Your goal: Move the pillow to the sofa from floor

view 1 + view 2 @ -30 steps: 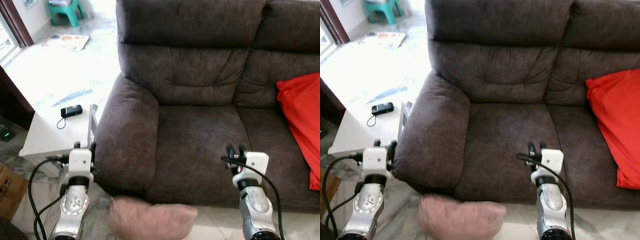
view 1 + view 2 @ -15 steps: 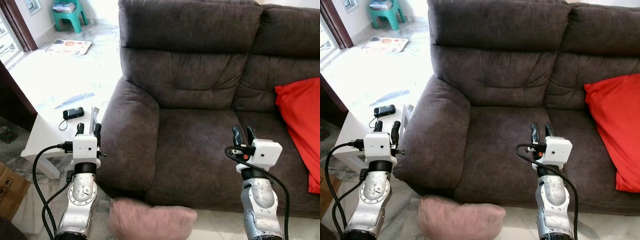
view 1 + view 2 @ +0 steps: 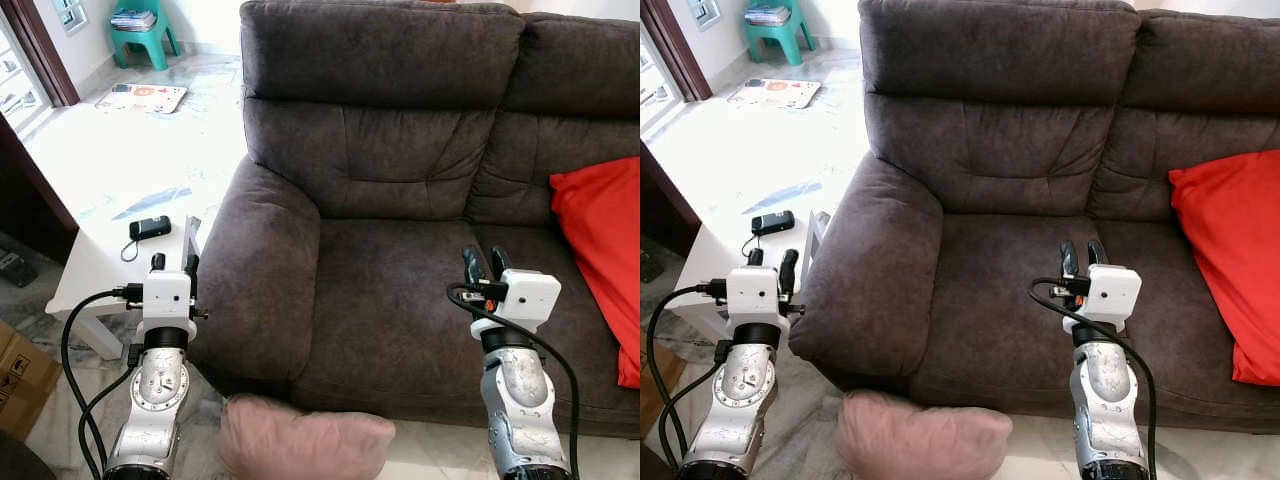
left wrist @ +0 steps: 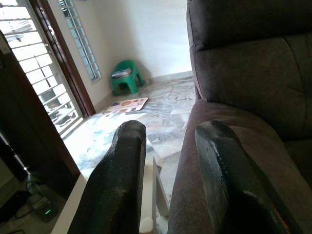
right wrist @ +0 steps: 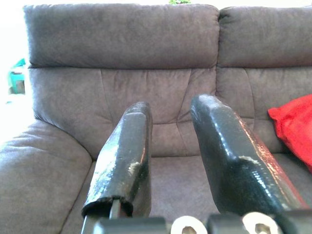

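Left eye view: the pillow (image 3: 305,444) lies on the floor (image 3: 120,160), touching the sofa (image 3: 400,200) at its front base, below the armrest. The left gripper (image 3: 171,263) is raised just outside the armrest, fingers slightly apart, holding nothing. The right gripper (image 3: 482,262) hovers over the seat cushion, fingers apart, holding nothing.

Right eye view: a red cushion (image 3: 1232,260) rests on the sofa seat at the far end from the armrest. A white table (image 3: 700,270) stands beside the armrest; a small black device (image 3: 771,222), possibly a phone, lies on it.

Left wrist view: both fingers (image 4: 117,185) are parted with a clear gap, close to the armrest.

Right wrist view: the fingers (image 5: 127,156) are parted, pointing at the sofa backrest.
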Controlling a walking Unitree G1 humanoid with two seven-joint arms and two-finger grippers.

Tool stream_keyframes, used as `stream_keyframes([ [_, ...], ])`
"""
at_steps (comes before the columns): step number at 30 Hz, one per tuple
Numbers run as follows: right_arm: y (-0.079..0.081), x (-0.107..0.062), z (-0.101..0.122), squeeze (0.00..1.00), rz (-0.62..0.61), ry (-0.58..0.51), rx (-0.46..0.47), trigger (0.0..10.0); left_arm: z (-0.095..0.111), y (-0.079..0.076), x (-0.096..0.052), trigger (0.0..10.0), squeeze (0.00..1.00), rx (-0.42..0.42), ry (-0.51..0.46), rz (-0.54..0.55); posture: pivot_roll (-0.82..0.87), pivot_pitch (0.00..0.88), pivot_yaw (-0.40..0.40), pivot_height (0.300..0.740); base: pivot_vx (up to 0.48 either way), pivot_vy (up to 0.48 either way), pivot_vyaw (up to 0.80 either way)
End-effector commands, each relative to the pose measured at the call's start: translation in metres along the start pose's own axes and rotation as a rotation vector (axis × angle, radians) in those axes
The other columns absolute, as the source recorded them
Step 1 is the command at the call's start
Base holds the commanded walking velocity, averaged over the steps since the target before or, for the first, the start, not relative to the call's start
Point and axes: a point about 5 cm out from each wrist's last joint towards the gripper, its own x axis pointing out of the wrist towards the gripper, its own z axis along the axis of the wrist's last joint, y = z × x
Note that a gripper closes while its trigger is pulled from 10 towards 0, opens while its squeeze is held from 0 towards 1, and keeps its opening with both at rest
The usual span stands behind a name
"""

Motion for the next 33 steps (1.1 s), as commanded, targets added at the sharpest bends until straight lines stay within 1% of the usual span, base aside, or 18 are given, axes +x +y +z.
stream_keyframes([
  [1,-0.0017,0.0031,0.0053,0.0,-0.009,-0.011,0.004,10.0,0.0057,0.0031,0.0041,10.0,0.0,-0.015,-0.017,0.008,-0.03,0.077,-0.024,0.74,0.0,0.0,0.0],
  [20,-0.0032,0.0102,0.0037,0.0,-0.011,0.044,-0.009,10.0,0.0033,0.0051,0.0042,10.0,0.0,-0.029,0.003,0.002,-0.03,0.092,-0.033,0.736,0.0,0.0,0.0],
  [22,-0.0032,0.0102,0.0037,0.0,-0.011,0.044,-0.009,10.0,0.0033,0.0051,0.0042,10.0,0.0,-0.029,0.003,0.002,-0.03,0.092,-0.033,0.736,0.0,0.0,0.0],
  [27,-0.0017,0.0117,0.0041,0.0,-0.006,0.043,-0.007,10.0,0.0022,0.0056,0.004,10.0,0.0,-0.032,0.009,0.0,-0.03,0.093,-0.032,0.712,0.0,0.0,0.0],
  [30,-0.0015,0.0119,0.0043,0.0,-0.004,0.042,-0.005,10.0,0.0022,0.0056,0.004,10.0,0.0,-0.032,0.009,0.0,-0.03,0.094,-0.032,0.712,0.0,0.0,0.0],
  [33,0.0009,0.0112,0.0079,0.0,0.009,0.008,0.023,10.0,0.0021,0.0055,0.0041,10.0,0.0,-0.036,0.013,-0.001,-0.03,0.092,-0.032,0.712,0.0,0.0,0.0],
])
